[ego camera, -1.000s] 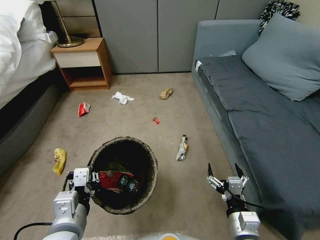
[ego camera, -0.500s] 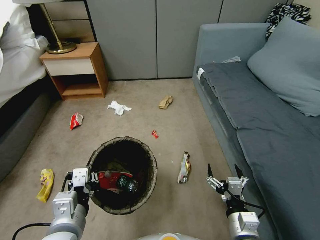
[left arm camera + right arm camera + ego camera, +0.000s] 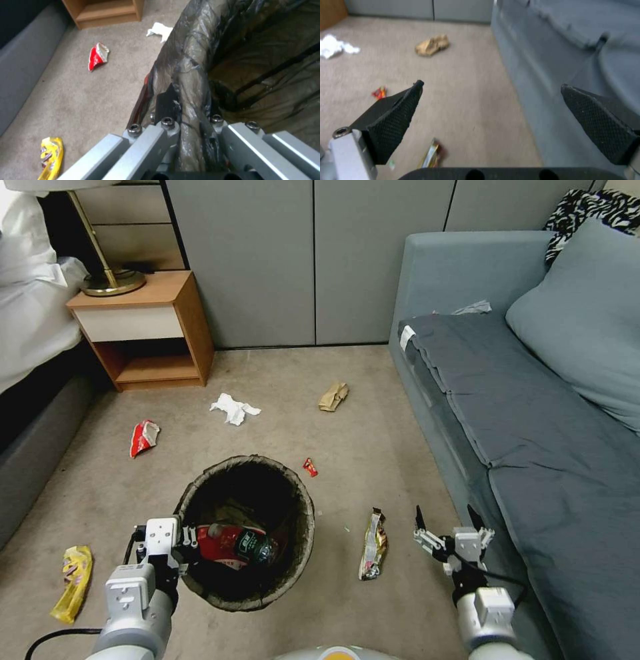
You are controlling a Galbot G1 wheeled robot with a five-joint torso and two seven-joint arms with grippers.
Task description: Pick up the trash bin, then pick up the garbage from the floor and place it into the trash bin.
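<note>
In your head view, the left gripper [image 3: 189, 535] clamps the trash bin [image 3: 303, 513] rim, held over the carpet. Left wrist view: the fingers [image 3: 165, 103] pinch the liner. Right wrist view: the right gripper [image 3: 491, 98] gapes wide, empty, above a wrapper [image 3: 431, 156].

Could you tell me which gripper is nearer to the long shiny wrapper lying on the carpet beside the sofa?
The right gripper: it hangs open just beside the wrapper, toward the sofa. The left gripper is across the bin, clamped on its rim.
</note>
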